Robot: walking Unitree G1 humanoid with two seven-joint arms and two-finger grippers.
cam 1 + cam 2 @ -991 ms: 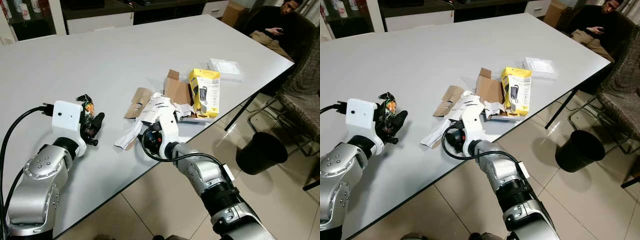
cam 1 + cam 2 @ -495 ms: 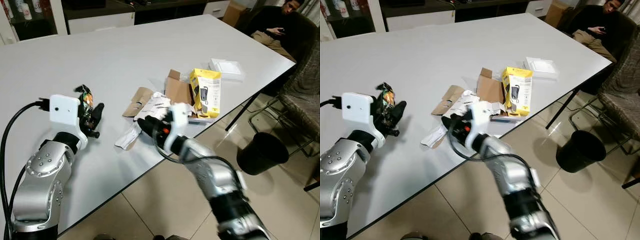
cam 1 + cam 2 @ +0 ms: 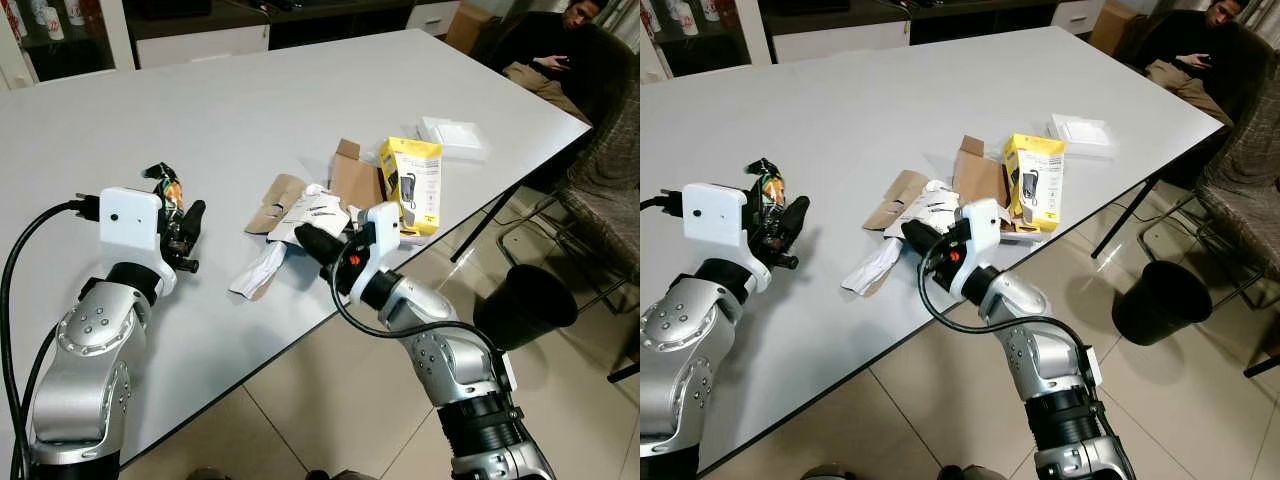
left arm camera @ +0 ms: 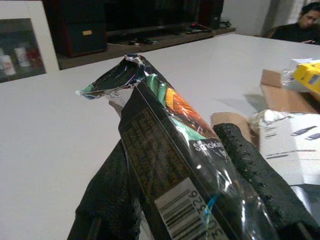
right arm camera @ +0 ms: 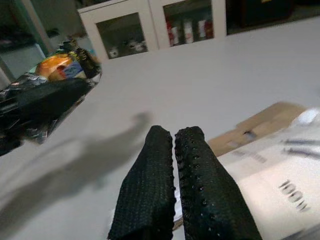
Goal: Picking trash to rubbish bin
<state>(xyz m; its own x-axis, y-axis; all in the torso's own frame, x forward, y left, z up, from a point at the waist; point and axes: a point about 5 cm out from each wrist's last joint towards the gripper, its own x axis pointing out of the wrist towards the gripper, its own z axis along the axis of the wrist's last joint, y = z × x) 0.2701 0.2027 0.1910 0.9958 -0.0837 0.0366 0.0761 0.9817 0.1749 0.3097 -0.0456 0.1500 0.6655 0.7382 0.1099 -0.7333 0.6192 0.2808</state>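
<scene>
My left gripper (image 3: 183, 232) is held over the white table (image 3: 230, 100) at the left, shut on a dark foil snack wrapper (image 3: 166, 187) with green and orange print; the wrapper (image 4: 165, 150) stands up between the two fingers. My right gripper (image 3: 303, 239) hovers low over the trash pile near the table's front edge, pointing left toward the wrapper, with its fingers (image 5: 195, 165) pressed together and nothing seen between them. Under it lie a printed white paper (image 3: 318, 210) and a crumpled white paper (image 3: 258, 272).
The pile also holds cardboard scraps (image 3: 275, 197), a brown carton flap (image 3: 352, 178), a yellow box (image 3: 412, 183) and a flat white box (image 3: 452, 137). A black bin (image 3: 525, 305) stands on the tiled floor to the right. A person (image 3: 545, 40) sits beyond the table's far right corner.
My right gripper turned and rose off the paper pile, and points left with fingers together. The left gripper holds the wrapper in nearly the same spot.
</scene>
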